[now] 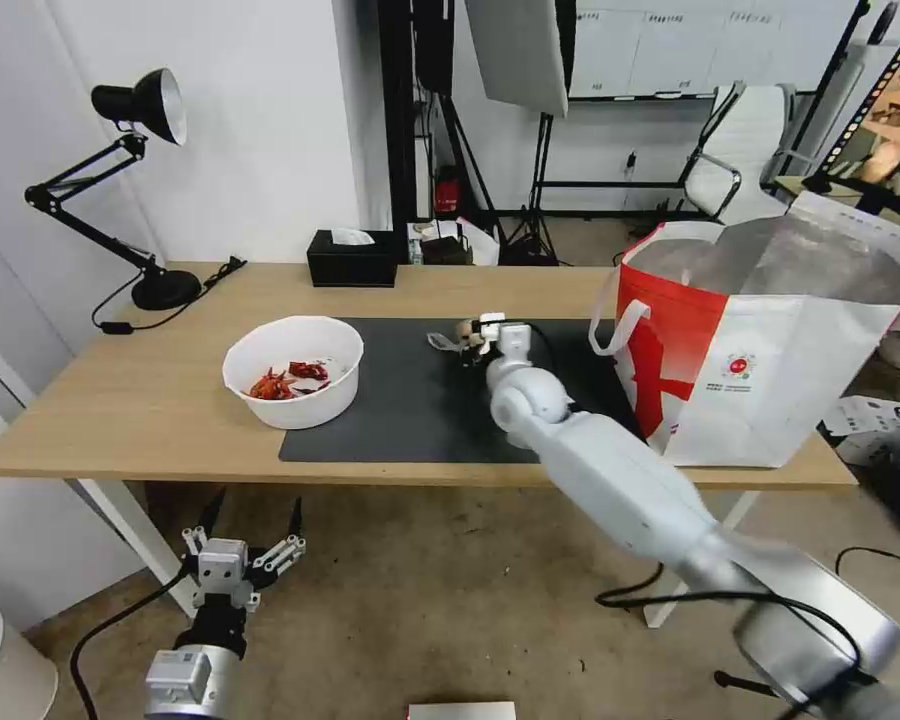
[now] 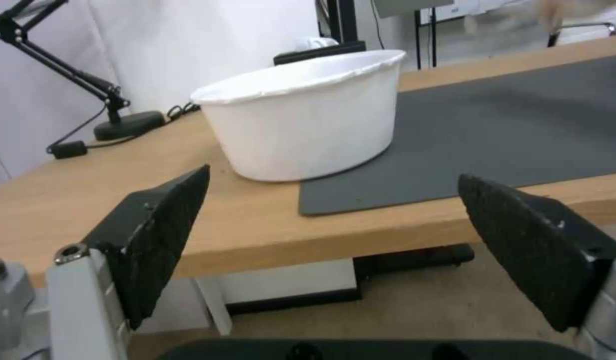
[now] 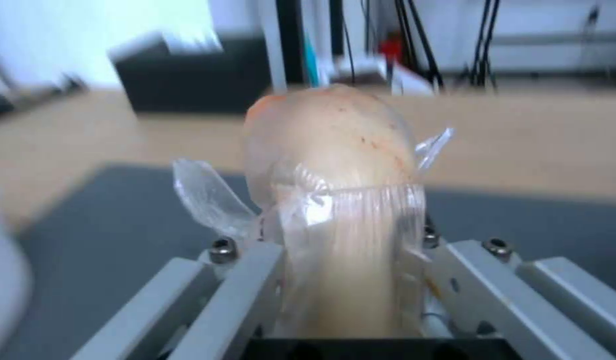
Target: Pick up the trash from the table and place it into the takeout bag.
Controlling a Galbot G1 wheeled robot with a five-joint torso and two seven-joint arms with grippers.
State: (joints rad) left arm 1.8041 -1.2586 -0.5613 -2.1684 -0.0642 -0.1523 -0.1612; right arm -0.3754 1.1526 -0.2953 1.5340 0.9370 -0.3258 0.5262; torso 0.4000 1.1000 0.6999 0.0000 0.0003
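Observation:
My right gripper (image 1: 473, 338) is shut on the beige ball in clear wrap (image 3: 331, 165), held just above the dark mat (image 1: 420, 400) near the table's middle; in the head view the ball (image 1: 463, 329) peeks out with a flap of wrap beside it. The white bowl of red chillies (image 1: 293, 370) stands at the mat's left edge on the table (image 1: 120, 400), and its wall (image 2: 301, 130) is close ahead in the left wrist view. The takeout bag (image 1: 770, 340) stands open at the table's right end. My left gripper (image 1: 253, 515) hangs open in front of the table's front edge, its pads (image 2: 161, 235) wide apart.
A black tissue box (image 1: 352, 258) sits at the table's back edge and a black desk lamp (image 1: 135, 180) at the back left, its cable trailing on the wood. Behind the table are light stands and an office chair (image 1: 740, 160). Cables lie on the floor at right.

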